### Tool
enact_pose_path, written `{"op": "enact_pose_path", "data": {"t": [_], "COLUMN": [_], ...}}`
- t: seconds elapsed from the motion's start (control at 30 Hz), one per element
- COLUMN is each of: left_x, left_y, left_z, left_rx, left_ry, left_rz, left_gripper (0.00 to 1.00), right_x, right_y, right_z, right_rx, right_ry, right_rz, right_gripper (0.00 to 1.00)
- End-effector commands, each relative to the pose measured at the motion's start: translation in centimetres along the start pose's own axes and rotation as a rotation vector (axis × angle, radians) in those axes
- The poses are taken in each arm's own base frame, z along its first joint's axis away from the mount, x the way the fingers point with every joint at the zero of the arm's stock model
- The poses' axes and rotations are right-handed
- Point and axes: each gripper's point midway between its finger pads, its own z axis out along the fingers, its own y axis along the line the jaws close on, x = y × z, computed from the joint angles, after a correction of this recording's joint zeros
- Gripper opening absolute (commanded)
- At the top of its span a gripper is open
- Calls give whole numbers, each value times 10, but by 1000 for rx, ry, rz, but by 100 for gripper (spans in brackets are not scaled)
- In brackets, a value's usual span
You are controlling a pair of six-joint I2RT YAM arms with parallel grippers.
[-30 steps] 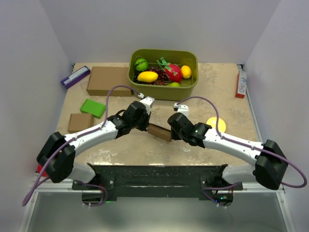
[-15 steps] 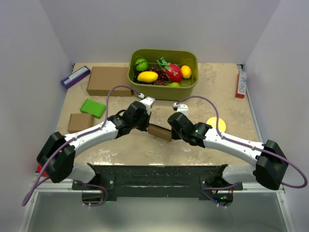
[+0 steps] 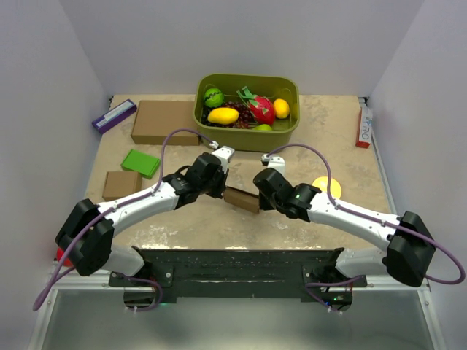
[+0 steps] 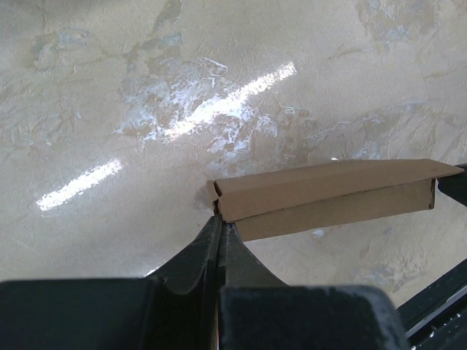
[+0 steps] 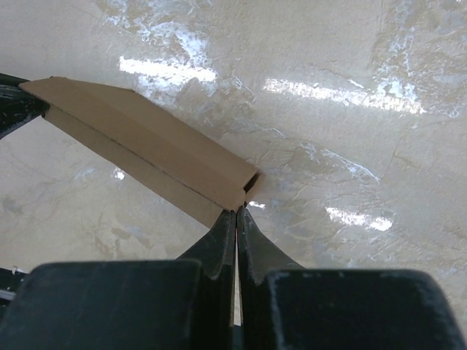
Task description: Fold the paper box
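- paper box: plain brown thin cardboard, folded into a long, narrow, flattish carton
- held above mid-table, slightly slanted
- left gripper and right gripper each pinch an end corner, jaws closed

Top view: paper box is mostly visible btw the two wrists, as a short brown strip. Wrist views: left gripper & right gripper meet the box ends w/ tips pressed together, but whether a flap sits btw them is too fine to tell, and each far end butts a dark shape cut off at the edge. Yellow disc is part-hidden behind the right arm, red thing mostly behind the left arm's base; print on the red/white box is too small to read.
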Motion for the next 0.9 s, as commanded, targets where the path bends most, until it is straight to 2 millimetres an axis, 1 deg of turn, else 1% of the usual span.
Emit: {"op": "enact_pose_path", "data": {"t": [0.0,0.1,0.27,0.43,0.63,0.87], "left_x": [27,26,31,37,42,43], "left_y": [-2,-4,-6,-6,-8,-8], "left_z": [0,0,2,4,7,6], "left_rx": [-5,-1,-5,-26,-45,-69], "left_ry": [105,101,110,119,127,123], "left_rz": [12,14,28,51,81,109], "left_gripper": [0,0,0,0,0,0], "right_x": [-24,-21,-17,-25,-25,-35], "right_y": [22,26,33,38,44,42], "right_z": [-10,-5,2,-1,2,1], "right_rx": [-74,-82,-91,-98,-110,-123], "right_ry": [-46,-33,-6,-17,-2,-19], "right_rz": [76,90,103,123,148,207], "right_gripper": [0,0,0,0,0,0]}}
